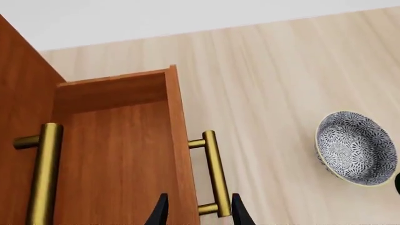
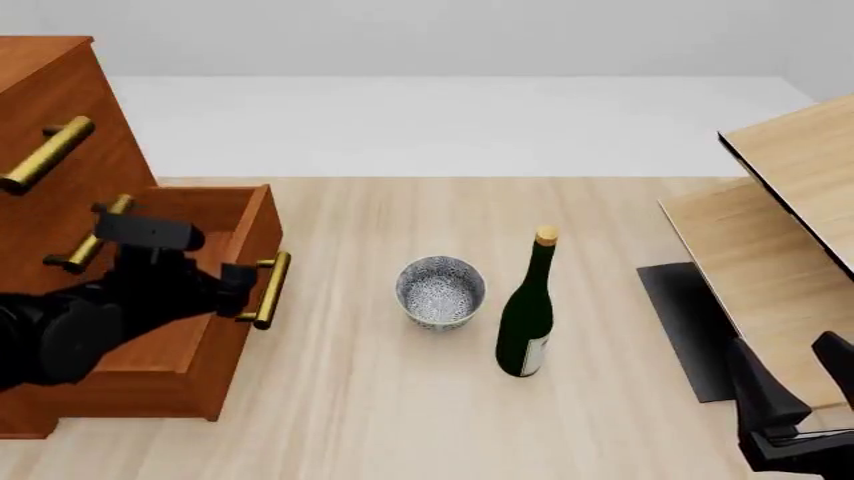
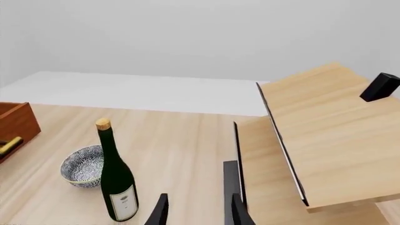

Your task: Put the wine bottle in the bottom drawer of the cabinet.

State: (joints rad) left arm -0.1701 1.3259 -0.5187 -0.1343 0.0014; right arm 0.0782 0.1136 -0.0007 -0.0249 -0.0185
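The wine bottle (image 2: 527,320) stands upright on the table right of centre, dark green with a tan cork; the right wrist view shows the same bottle (image 3: 117,180). The cabinet (image 2: 107,160) stands at the left, and its bottom drawer (image 2: 174,380) is pulled out, showing its open box (image 1: 119,154). My left gripper (image 2: 244,288) is open at the drawer's front. In the left wrist view the gripper (image 1: 198,215) has one fingertip on each side of the brass handle (image 1: 216,173). My right gripper (image 2: 794,380) is open at the near right, well away from the bottle.
A speckled grey bowl (image 2: 439,290) sits between the drawer and the bottle. A pale light-wood panelled structure (image 2: 801,170) fills the right side, with a dark flat panel (image 2: 681,320) at its foot. Two upper drawer fronts with brass handles (image 2: 47,155) stay closed.
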